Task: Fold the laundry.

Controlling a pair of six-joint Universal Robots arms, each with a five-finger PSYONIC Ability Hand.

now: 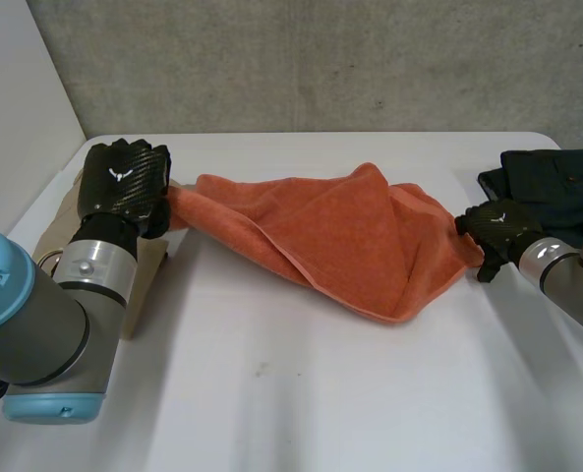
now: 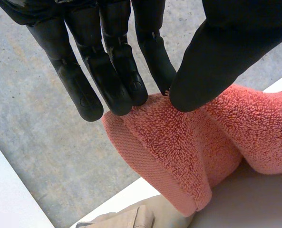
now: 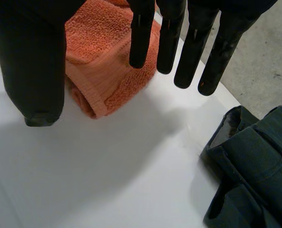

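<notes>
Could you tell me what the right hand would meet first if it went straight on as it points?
Most likely the towel, whose corner lies at the right hand's fingertips; depth is unclear.

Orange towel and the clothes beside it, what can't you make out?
Beige garment: head view, left arm covers most of it; kind unclear.
Dark green garment: head view, cut by the edge and partly behind the right arm.
Orange towel: its lower layers lie under its own fold.
Right hand: head view, its back hides any contact with the towel.
</notes>
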